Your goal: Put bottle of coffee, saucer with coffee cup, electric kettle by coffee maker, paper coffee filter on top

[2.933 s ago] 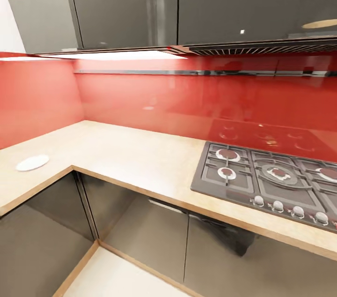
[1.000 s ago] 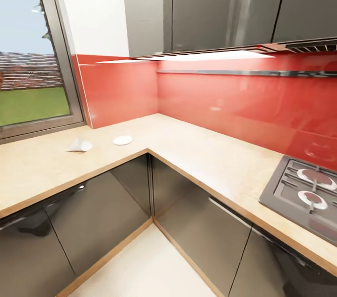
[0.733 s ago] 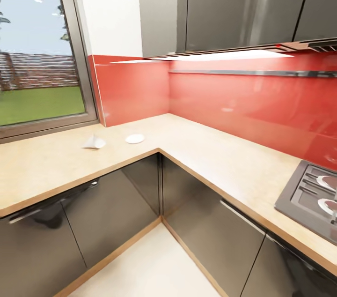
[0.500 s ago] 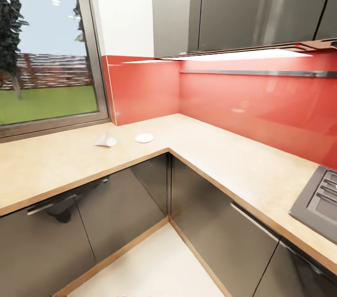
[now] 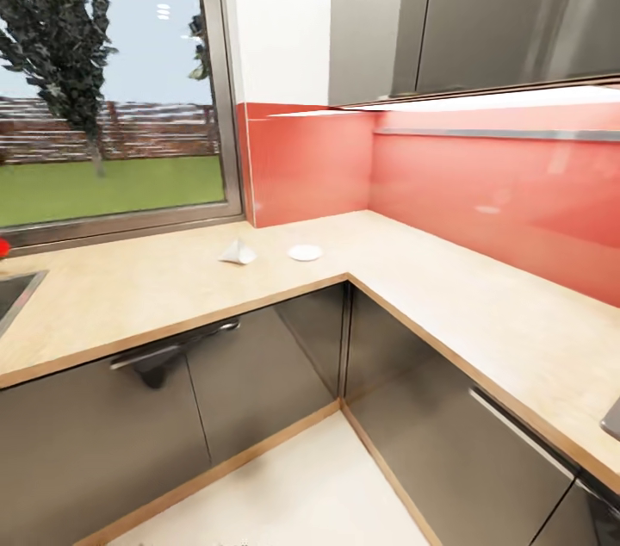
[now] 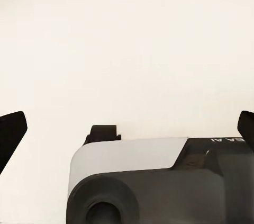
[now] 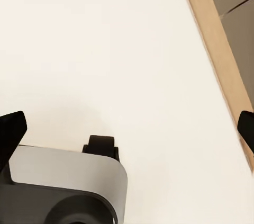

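A small white folded paper coffee filter (image 5: 237, 251) lies on the pale beige worktop (image 5: 155, 279) below the window. Just to its right on the same top rests the round flat white saucer (image 5: 305, 252), with nothing on it. In the left wrist view my left gripper (image 6: 127, 123) is open, its dark fingertips (image 6: 11, 128) spread wide over pale floor. My right gripper (image 7: 128, 124) is also open over the floor, nothing between its fingers (image 7: 12, 128).
The beige worktop runs in an L around an inner corner (image 5: 349, 277), with dark glossy cabinet fronts (image 5: 258, 374) below and a red backsplash (image 5: 482, 184) behind. A sink edge (image 5: 13, 292) shows far left. A wood-coloured plinth strip (image 7: 217, 49) borders the floor.
The head camera has swung left: the gas hob slid out to the right, the window and sink edge came in. The filter and saucer have not moved on the worktop.
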